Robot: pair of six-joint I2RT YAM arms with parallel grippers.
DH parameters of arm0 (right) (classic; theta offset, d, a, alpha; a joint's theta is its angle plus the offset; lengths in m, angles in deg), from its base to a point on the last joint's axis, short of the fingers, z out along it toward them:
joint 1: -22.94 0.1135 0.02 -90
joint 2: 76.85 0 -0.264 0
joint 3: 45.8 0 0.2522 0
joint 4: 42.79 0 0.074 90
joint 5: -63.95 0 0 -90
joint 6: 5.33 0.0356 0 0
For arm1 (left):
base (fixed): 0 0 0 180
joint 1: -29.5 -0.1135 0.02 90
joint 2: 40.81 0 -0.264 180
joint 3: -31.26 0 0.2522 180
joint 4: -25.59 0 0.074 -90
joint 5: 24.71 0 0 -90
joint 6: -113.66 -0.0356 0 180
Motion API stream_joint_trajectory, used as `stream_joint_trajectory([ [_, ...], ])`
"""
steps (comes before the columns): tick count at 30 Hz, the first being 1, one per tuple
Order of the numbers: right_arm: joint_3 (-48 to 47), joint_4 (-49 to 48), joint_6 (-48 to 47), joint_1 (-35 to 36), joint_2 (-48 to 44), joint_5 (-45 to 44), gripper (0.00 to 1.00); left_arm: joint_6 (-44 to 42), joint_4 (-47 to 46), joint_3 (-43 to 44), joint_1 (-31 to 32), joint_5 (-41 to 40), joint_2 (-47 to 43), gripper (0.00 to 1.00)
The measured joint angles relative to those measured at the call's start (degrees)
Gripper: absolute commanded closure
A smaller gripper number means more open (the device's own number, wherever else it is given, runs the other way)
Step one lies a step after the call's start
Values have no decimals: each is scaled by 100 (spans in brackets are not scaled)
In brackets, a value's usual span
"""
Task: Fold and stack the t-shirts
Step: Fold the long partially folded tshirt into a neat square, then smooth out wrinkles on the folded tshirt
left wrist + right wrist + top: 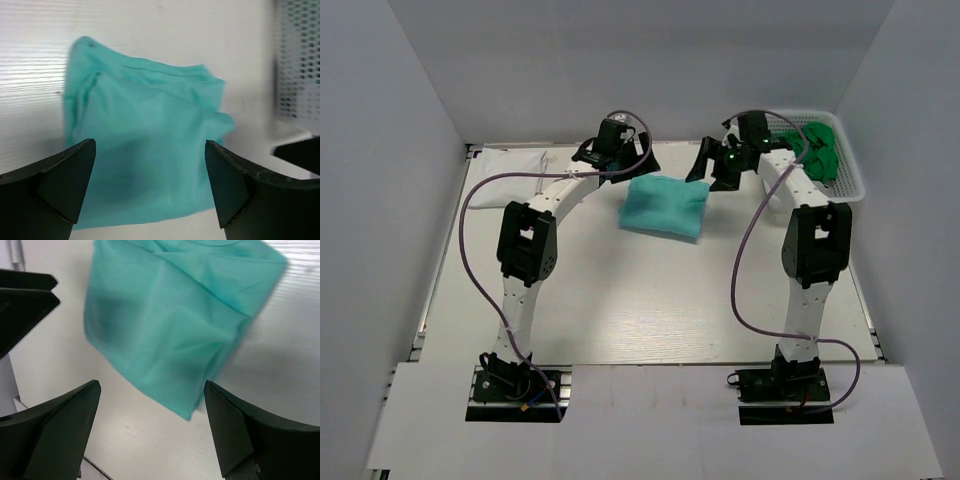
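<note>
You've got open surface [640,300] across the whole near half. Folded teal shirt [665,205] lies mid-far, left tool [150,147] and right tool [152,387] flanking it, jaws wide. Basket [853,182] blocks the far right corner; white shirt [515,160] lines the far left edge. Side walls [390,200] box you in.

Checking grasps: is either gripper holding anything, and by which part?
Nothing is held. The left gripper and right gripper are both open; the teal shirt lies loose on the table.
</note>
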Motion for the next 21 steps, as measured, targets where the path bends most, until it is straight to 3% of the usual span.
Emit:
stream_joint_trajectory([
  [8,636,-815,310,549,168,310,10,175,-387,-247,131,778,131,0],
  [14,1921,-1856,533,638,201,332,10,273,-380,-723,125,1078,367,0],
  [21,2820,-2559,273,824,-243,382,10,190,-699,-2210,79,1473,-422,0],
])
